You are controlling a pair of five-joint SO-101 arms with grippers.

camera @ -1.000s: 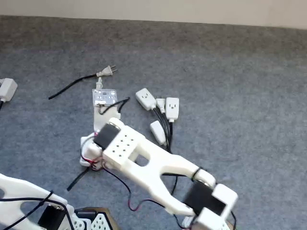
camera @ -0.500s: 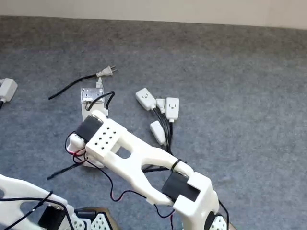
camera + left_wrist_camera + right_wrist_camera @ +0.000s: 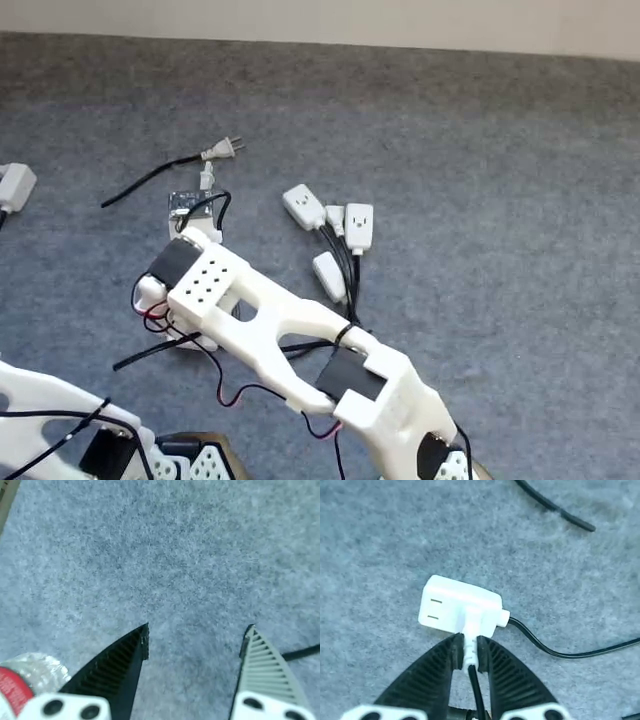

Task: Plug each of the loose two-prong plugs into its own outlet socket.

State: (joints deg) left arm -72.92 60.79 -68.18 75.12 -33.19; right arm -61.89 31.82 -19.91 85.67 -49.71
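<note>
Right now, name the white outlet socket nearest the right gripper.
The white two-slot socket block touching the white plug pinched in the right gripper; the clustered white sockets lie apart from it.

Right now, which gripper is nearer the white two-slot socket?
Right. The right gripper is shut on a white plug touching the socket; the left gripper hangs open over carpet.

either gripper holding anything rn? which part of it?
Right gripper is shut on a white plug, pinching its body by the sides, right behind the outlet block it meets. Left gripper is open, holding nothing.
</note>
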